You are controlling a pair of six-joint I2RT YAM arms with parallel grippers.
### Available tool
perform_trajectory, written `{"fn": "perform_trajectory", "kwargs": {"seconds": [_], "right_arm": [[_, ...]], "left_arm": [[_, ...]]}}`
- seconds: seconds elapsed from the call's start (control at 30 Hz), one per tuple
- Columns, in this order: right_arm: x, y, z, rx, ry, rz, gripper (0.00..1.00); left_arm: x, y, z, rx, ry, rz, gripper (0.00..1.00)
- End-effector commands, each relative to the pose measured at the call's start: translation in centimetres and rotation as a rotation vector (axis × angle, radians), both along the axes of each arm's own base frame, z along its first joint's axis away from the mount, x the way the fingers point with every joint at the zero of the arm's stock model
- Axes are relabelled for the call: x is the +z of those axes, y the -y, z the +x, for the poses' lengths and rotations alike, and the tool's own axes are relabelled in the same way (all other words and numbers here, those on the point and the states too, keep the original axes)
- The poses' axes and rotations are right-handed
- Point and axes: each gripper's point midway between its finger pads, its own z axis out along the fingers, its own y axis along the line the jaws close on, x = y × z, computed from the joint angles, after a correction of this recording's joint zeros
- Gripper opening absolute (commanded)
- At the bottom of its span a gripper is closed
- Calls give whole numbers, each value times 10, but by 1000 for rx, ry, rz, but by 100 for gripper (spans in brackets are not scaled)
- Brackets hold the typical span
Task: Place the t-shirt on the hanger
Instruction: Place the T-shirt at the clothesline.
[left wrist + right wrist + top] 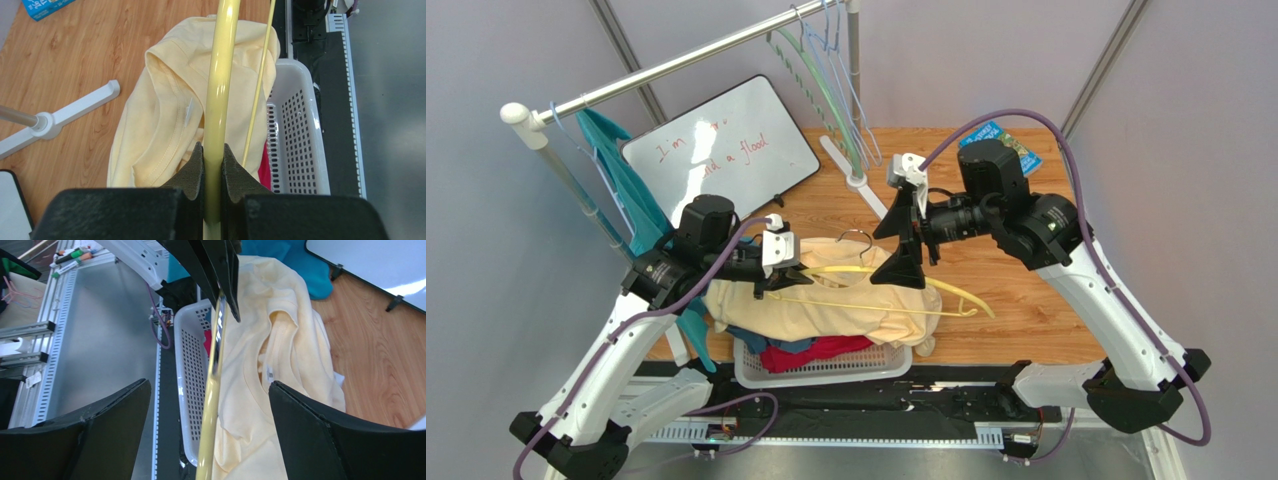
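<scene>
The pale cream-yellow t-shirt [826, 305] lies bunched over the white basket, its neck and label showing in the left wrist view [165, 125] and the right wrist view [280, 355]. The yellow hanger [926, 285] hangs above it, its hook [856, 238] pointing to the back. My left gripper [791, 275] is shut on the hanger's bar [215, 100] at its left end. My right gripper [898, 245] is open wide; the hanger bar [210, 415] runs below its fingers [300, 410] without touching them.
A white basket [886, 365] of red and blue clothes stands at the table's near edge. A whiteboard [726, 140] lies at the back left. A clothes rail [686, 60] carries a teal garment [621, 170] and pale hangers [826, 60]. A blue box [1006, 140] lies at the back right.
</scene>
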Motion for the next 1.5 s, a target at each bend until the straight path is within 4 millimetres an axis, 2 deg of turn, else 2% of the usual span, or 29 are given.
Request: {"fn": "perform_trajectory", "kwargs": {"seconds": [0.0,0.13,0.23,0.33,0.37,0.4,0.47,0.5,0.57,0.6,0.63,0.67,0.73,0.77,0.83,0.9,0.93,1.0,1.1,1.2,1.33,1.4,1.47], "right_arm": [[39,-25,-16,89,-1,111,90],[14,-35,-12,93,12,43,84],[4,-36,-7,77,16,17,76],[-4,-35,-2,66,30,-12,60],[-6,-36,-1,72,39,-17,45],[-7,-36,0,68,41,-21,37],[-7,-36,2,64,48,-24,6],[-8,-35,3,59,50,-26,0],[-9,-34,4,49,62,-30,0],[-7,-32,4,47,77,-26,0],[-6,-28,4,42,86,-26,0],[-5,-24,5,36,95,-28,0],[0,-12,5,18,125,-24,0],[4,-5,10,-3,135,-20,0],[18,11,7,-19,170,-8,0],[22,22,2,-32,211,-20,0],[20,28,-2,-28,226,-35,0],[22,40,-7,-57,258,-44,0],[20,53,-10,-102,270,-68,0],[24,56,-7,-155,253,-57,0],[19,52,10,-224,182,-62,0],[20,49,14,-240,129,-48,0],[21,49,19,-257,107,-39,0]], "left_arm": [[22,11,7,5,62,-47,0],[27,12,9,13,71,-50,0],[27,12,9,11,71,-50,0],[28,13,8,7,72,-51,0],[28,13,8,6,72,-52,0],[28,14,8,2,73,-52,0],[28,14,7,-2,74,-51,0],[28,14,6,-1,74,-51,0],[30,14,5,3,68,-56,2],[29,13,5,12,58,-54,11],[29,12,6,32,50,-49,27],[25,6,10,74,35,-22,56],[27,-1,18,112,31,-2,65],[32,-13,23,138,-6,-35,68],[49,-25,30,159,-2,-94,68],[53,-35,30,163,26,-88,69],[48,-38,33,136,99,-48,69],[31,-46,33,140,109,21,68],[12,-51,37,103,172,84,62],[5,-49,47,95,196,88,58],[-4,-38,60,74,160,79,45],[-9,-36,70,116,152,108,43],[-19,-32,70,103,167,151,42]]}}
